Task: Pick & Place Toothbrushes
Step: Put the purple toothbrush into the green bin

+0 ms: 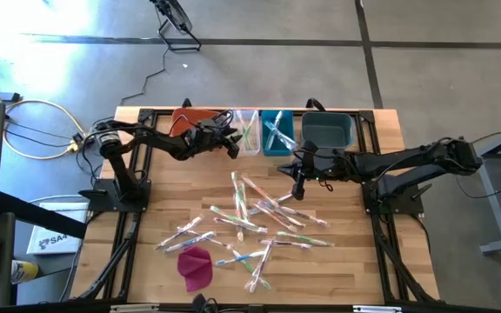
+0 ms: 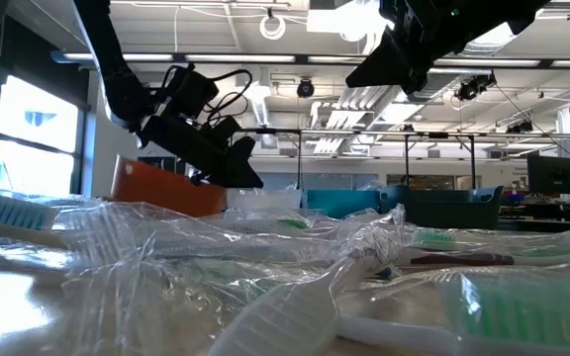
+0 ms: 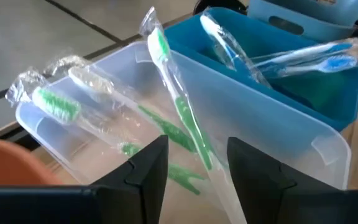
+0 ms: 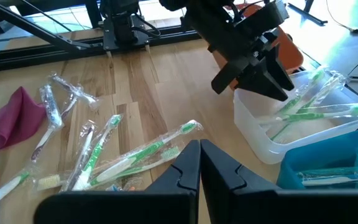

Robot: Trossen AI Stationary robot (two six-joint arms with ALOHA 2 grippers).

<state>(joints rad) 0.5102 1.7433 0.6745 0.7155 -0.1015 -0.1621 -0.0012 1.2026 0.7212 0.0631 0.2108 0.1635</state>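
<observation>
Progress looked partial. We saw a few green toothbrushes point(image 3: 179, 118) already in the clear bin point(image 1: 248, 132) and some blue ones in the blue bin point(image 1: 277, 132), while most of the toothbrushes point(image 1: 250, 222) lay scattered over the table point(image 1: 355, 252), with a magenta cloth point(image 1: 196, 266) near its front edge. Our left gripper point(image 1: 230, 143) hung at the clear bin, jaws apart, a wrapped green brush standing between them and leaning on the bin's wall (we judged it just let go). Our right gripper point(image 1: 299, 184) hovered over the pile with jaws together and nothing in them. We reckoned the bulk of the sorting remained, with the orange bin point(image 1: 188, 120) and the dark bin point(image 1: 327, 130) showing no brushes.
</observation>
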